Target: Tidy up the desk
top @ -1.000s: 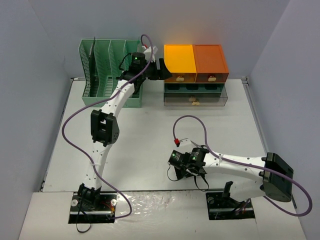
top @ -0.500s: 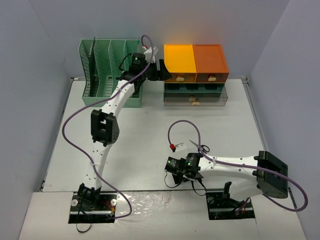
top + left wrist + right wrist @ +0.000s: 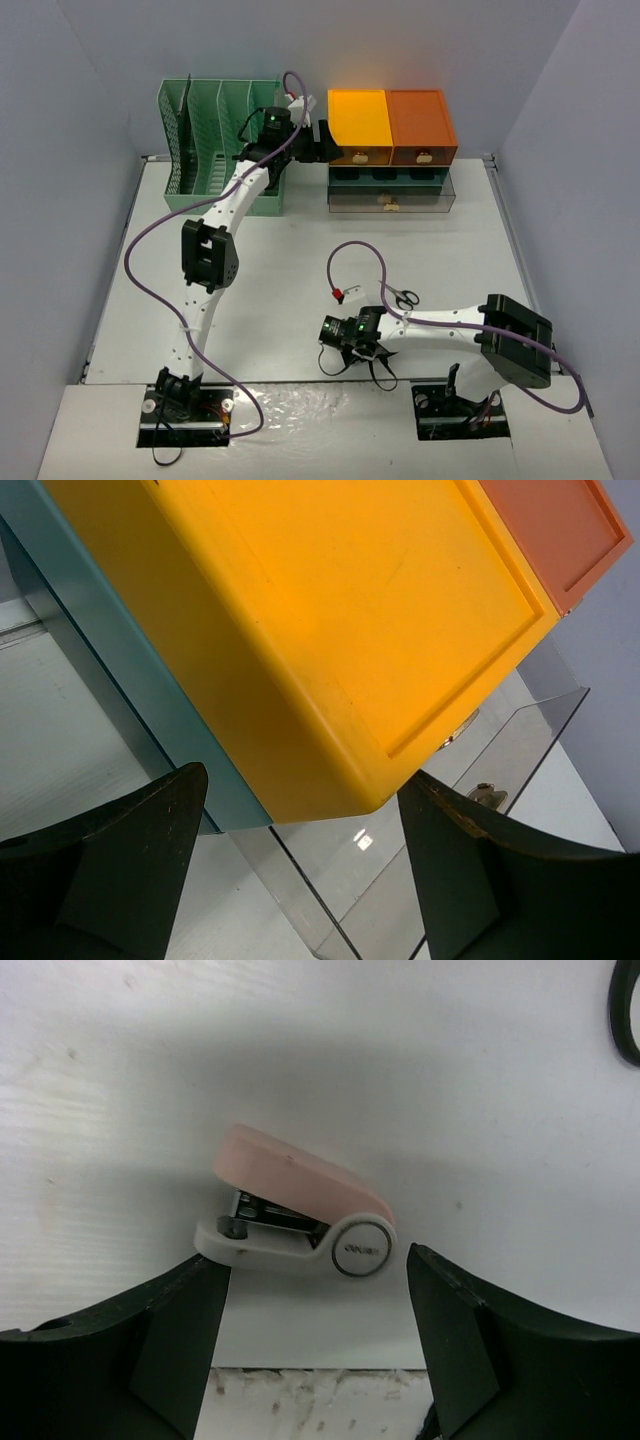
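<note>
- The bench point(image 3: 300, 230) is a wide, pale tabletop. It carries a drawer unit point(image 3: 390, 150) at its far edge and stretches out in front of that unit to the two arm bases.
- The drawer unit has yellow and orange boxes on top, with darker and clear trays below.
- A green file rack point(image 3: 215, 140) stands just to the left of the drawer unit.
- The left arm point(image 3: 210, 255) reaches up to the drawer unit's top left corner. Its jaws are spread and hold nothing. In the wrist view the yellow box's corner point(image 3: 330, 650) sits between the two fingers.
- The right arm point(image 3: 450, 335) is folded low, well in front of the drawer unit and near the bench's front edge. Its jaws are spread either side of a pink and white stapler point(image 3: 300, 1222), which lies on its side. Whether they touch it is hard to tell.
- Small scissors point(image 3: 405, 297) lie to the right of the stapler, beside the right arm's purple cable.
- Risk: the stapler's rounded pink top may squirt out if the jaws close off centre.
- Risk: the stapler lies close to the front edge, so a nudge could push it off.
- Risk: a careless move by the left arm could knock or shift the drawer unit.
- Risk: the trailing cable could drag the scissors.
</note>
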